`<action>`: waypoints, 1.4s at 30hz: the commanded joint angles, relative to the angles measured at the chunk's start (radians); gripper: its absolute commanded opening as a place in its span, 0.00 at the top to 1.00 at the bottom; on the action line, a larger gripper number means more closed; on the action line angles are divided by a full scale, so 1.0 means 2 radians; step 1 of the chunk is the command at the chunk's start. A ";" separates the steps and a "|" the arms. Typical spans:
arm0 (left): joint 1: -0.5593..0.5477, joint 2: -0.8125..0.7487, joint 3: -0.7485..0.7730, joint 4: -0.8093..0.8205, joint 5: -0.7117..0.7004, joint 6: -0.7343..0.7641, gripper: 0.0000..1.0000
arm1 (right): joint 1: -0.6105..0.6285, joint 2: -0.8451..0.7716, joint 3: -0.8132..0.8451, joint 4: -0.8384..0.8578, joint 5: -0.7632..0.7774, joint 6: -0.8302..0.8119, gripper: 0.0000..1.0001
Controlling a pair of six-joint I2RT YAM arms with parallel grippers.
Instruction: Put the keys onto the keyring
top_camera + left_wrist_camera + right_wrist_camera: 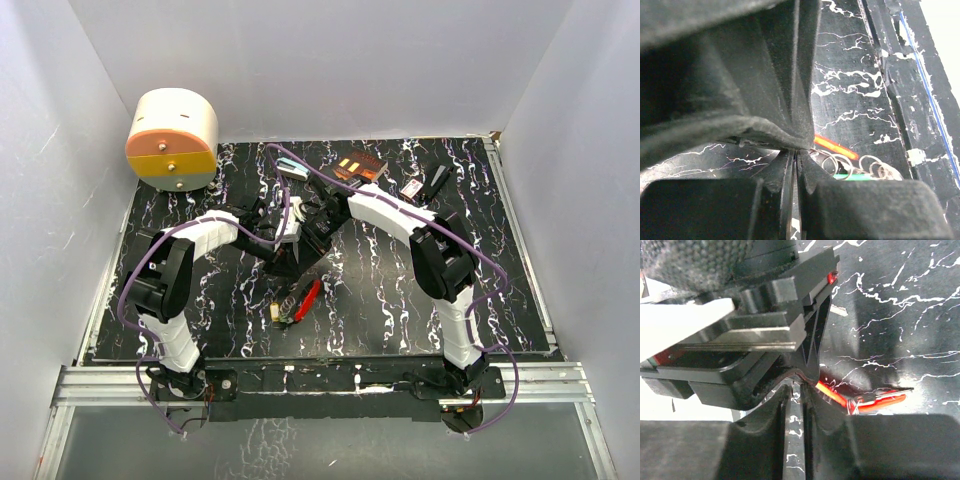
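Observation:
Both grippers meet tip to tip over the middle of the black marbled table. The left gripper (284, 256) (794, 161) has its jaws almost closed on a thin wire of the keyring. Just past its tips hang a red strap (836, 147), several wire rings (875, 167) and a green key head (854, 176). The right gripper (306, 254) (796, 390) has a narrow gap between its jaws with a thin ring wire (793, 390) in it. The red strap (875, 402) trails to the right of it. In the top view the red strap (308, 298) and a yellow key (275, 313) show below the grippers.
A round cream and orange container (172, 140) sits at the back left. A brown book (358, 167), a small teal-and-white box (292, 170), a small red-and-white box (411, 188) and a black object (438, 180) lie along the back. White walls enclose the table.

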 commanded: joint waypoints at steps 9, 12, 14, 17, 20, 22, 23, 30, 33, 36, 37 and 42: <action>-0.011 -0.039 -0.024 0.041 0.013 -0.036 1.00 | -0.016 -0.050 0.003 0.061 0.024 0.006 0.71; -0.011 -0.042 -0.026 0.040 0.014 -0.033 1.00 | -0.022 -0.057 0.003 0.062 0.036 0.010 0.63; -0.011 -0.045 -0.029 0.041 0.011 -0.030 1.00 | -0.028 -0.063 0.002 0.062 0.044 0.013 0.58; -0.011 -0.053 -0.038 0.051 0.005 -0.032 1.00 | -0.042 -0.077 0.000 0.062 0.050 0.016 0.57; -0.011 -0.067 -0.049 0.070 0.000 -0.043 1.00 | -0.057 -0.095 -0.006 0.064 0.052 0.017 0.57; -0.011 -0.074 -0.055 0.086 -0.003 -0.054 1.00 | -0.067 -0.108 -0.014 0.073 0.053 0.022 0.56; -0.011 -0.076 -0.055 0.090 -0.003 -0.057 1.00 | -0.071 -0.114 -0.019 0.079 0.052 0.025 0.56; -0.011 -0.090 -0.058 0.121 -0.006 -0.083 1.00 | -0.085 -0.149 -0.054 0.112 0.068 0.041 0.55; -0.011 -0.103 -0.064 0.148 -0.009 -0.104 1.00 | -0.089 -0.163 -0.072 0.130 0.091 0.047 0.54; -0.011 -0.123 -0.074 0.193 -0.028 -0.132 1.00 | -0.090 -0.196 -0.098 0.170 0.146 0.055 0.54; -0.011 -0.130 -0.076 0.207 -0.037 -0.142 1.00 | -0.090 -0.209 -0.107 0.185 0.173 0.058 0.53; -0.011 -0.135 -0.044 0.218 -0.082 -0.159 1.00 | -0.093 -0.297 -0.194 0.326 0.291 0.076 0.53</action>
